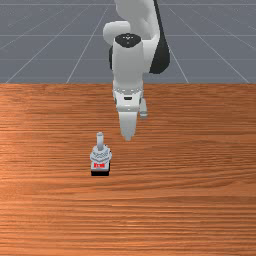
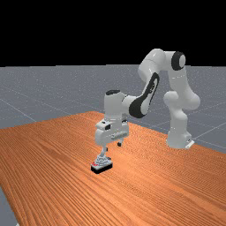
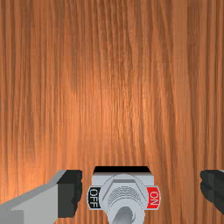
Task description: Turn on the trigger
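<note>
"Starting close in, how does the gripper (image 3: 141,192) stand?"

"Wide, and holding nothing. Its 2 fingers are well apart: the OFF-side finger (image 3: 70,194) past the black OFF label (image 3: 94,197), the ON-side finger (image 3: 213,188) past the red ON label (image 3: 153,197). That spread suits the job, I'd say."

"And the lever (image 1: 100,140)?"

"Near, but off to the front view's left of the gripper. It seems to lean away from ON (the far view hints at that too). I'd slide the hand sideways, level, until the lever lies between the fingers, then lower gently. After that, narrow the gap and let the OFF-side finger press high on the lever, toward ON, until it tips over."

"What might spoil it?"

"Coming down off-line, so a fingertip lands on the lever's end, or pushing so low that the toggle switch (image 2: 102,165) skids."

"Where does that sit?"

"Upright on the wooden table (image 1: 200,210), below the hand in the far view."

"Now the count, working outward."

"Fingers, 2. Lever, 1. Labels, 2: 1 ON, 1 OFF. Toggle switch, 1. Table, 1. And farthest back, rising beyond the table's middle, 1 Panda arm (image 2: 178,95)."
</note>
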`<state>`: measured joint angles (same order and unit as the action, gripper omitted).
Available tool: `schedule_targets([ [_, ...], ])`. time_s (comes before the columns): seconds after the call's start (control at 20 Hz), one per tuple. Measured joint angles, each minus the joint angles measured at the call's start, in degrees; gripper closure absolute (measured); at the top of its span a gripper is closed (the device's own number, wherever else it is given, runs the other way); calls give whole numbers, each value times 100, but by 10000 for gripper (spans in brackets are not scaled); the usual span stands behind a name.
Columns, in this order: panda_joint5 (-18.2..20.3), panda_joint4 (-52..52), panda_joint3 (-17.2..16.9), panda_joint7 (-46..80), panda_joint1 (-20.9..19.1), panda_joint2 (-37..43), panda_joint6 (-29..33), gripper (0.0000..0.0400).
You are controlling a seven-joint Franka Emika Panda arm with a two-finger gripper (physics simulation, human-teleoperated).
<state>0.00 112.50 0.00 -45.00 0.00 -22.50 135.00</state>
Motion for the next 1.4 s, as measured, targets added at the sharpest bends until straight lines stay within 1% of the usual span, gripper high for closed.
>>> schedule_targets([
  [0.05,2,-103,-1,0,0,190,-486,157],
  [0.1,2,-313,-1,0,-1,461,-985,252],
  [0.15,2,-606,-1,0,-1,693,-1503,310],
  [0.2,2,-956,-1,0,0,866,-2002,346],
  [0.25,2,-1376,-1,1,0,972,-2515,367],
  [0.3,1110,-1508,97,-680,-241,1010,-2734,380],
  [0.35,330,-1471,22,-195,-71,1089,-2541,388],
  [0.4,-82,-1453,-7,55,8,1096,-2504,393],
  [0.5,-369,-1418,-27,231,66,1082,-2475,397],
  [0.55,-385,-1393,-28,243,72,1077,-2442,398],
  [0.6,-316,-1369,-22,201,62,1073,-2407,399],
  [0.65,-17,-1347,-29,411,35,1069,-2373,399],
  [0.75,-17,-1321,-20,298,28,1061,-2341,400],
  [0.8,-232,-1307,-21,221,55,1057,-2325,400],
  [1.0,-417,-1253,-35,340,99,1035,-2264,400],
  [1.05,-295,-1239,-24,263,77,1034,-2241,400],
  [1.1,-345,-1231,-28,296,89,1030,-2233,400],
  [1.2,-284,-1216,-21,257,79,1026,-2211,400],
  [1.4,-323,-1202,-25,278,89,1021,-2194,400],
])
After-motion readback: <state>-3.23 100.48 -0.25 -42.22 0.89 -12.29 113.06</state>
